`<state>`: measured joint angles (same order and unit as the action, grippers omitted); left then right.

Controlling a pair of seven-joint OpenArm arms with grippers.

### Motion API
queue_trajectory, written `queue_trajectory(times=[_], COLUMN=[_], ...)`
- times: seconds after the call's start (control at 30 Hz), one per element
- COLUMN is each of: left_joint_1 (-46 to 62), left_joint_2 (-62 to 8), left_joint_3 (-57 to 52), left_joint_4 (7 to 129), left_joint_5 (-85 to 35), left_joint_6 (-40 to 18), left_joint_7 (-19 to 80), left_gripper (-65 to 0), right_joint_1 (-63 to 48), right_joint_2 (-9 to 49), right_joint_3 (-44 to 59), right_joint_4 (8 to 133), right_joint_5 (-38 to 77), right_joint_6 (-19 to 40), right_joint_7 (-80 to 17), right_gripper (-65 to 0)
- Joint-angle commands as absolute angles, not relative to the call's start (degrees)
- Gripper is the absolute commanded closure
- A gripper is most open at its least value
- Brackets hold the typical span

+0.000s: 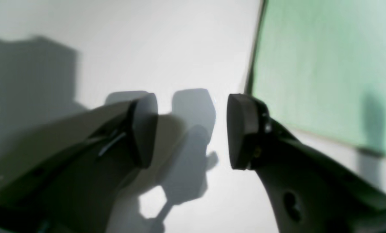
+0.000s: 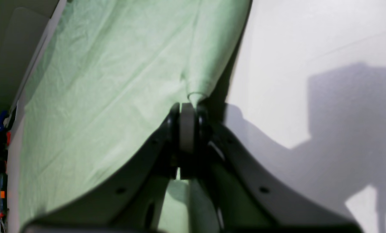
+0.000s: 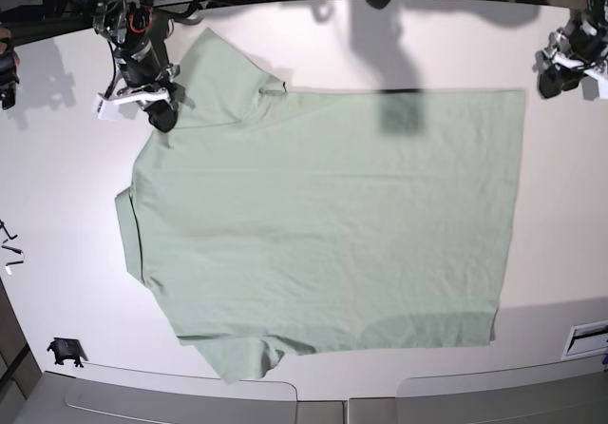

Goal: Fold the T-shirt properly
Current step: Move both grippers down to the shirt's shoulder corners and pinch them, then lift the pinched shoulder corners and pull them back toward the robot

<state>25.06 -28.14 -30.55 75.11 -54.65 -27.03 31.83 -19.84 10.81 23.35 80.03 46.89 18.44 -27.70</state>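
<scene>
Pale mint-green short-sleeved T-shirt (image 3: 323, 215) of soft, faintly wrinkled fabric, spread flat across the white table (image 3: 57, 205); its sleeves lie toward the base view's left, its hem toward the right. Right gripper (image 2: 188, 110), at the upper sleeve, is clamped tight on a pinched fold of the shirt's cloth. Left gripper (image 1: 192, 129), beside the hem corner, stands with jaws parted and nothing between them, above bare table.

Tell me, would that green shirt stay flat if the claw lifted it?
Probably not. The T-shirt looks thin and wrinkled, so it would likely droop. Where the right claw pinches it, the fabric already bunches into a soft cone. It seems light too.
</scene>
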Motion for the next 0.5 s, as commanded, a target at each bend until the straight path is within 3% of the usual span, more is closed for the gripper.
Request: queue_trajectory(times=[0.0, 0.47], left_joint_1=[24.73, 21.89], left_joint_2=[-29.08, -27.9], left_joint_3=[-30.33, -16.67], left_joint_4=[74.7, 73.69], left_joint_5=[-55.4, -54.04], left_joint_6=[-27.07, -29.17], left_joint_7=[32.27, 39.27], left_gripper=[-32.3, -32.2], right_joint_1=[-20.01, -20.01], right_joint_2=[10.94, 10.94], right_joint_3=[23.38, 23.38], right_joint_4=[80.4, 80.38], right_joint_5=[48.12, 48.12], right_joint_6=[18.26, 18.26], right_joint_7=[-28.53, -28.53], right_gripper=[0.0, 0.0])
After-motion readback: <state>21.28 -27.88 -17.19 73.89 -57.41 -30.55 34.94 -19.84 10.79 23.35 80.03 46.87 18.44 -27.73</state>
